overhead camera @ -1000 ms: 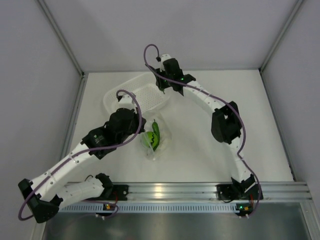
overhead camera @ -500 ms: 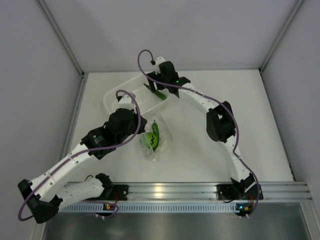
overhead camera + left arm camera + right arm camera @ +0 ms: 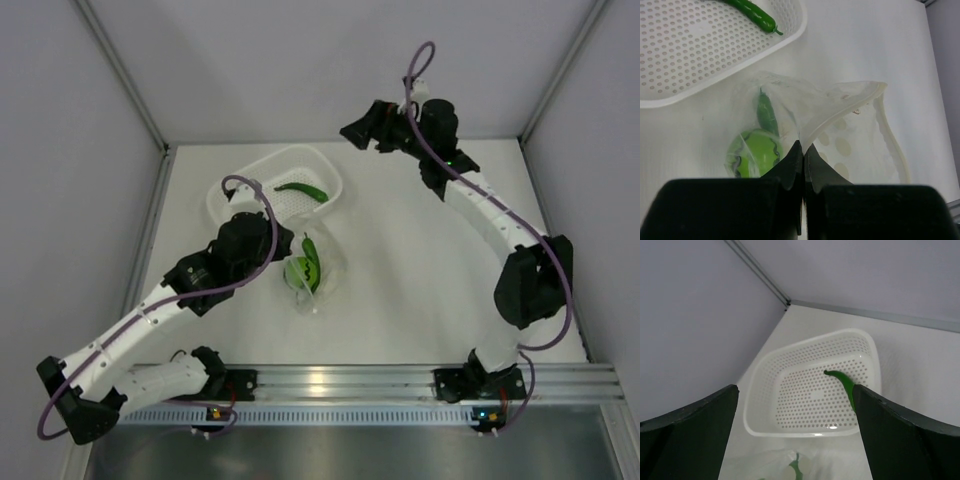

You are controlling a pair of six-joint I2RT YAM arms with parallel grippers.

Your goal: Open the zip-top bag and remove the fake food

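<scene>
With L end effector (image 3: 801, 155) pinched shut on the zip-top bag (image 3: 815, 129) lip, lime fruit (image 3: 754, 152) & one pod (image 3: 767, 114) just ahead of its tips, route R end effector (image 3: 795, 395), spread wide/empty above basket (image 3: 762, 390) w/ other pod (image 3: 842, 381), into bag mouth w/o snagging film.

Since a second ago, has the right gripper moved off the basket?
Yes. The right gripper has backed off the basket, out past its far right corner. It is open, and a green pod lies inside the basket.
</scene>
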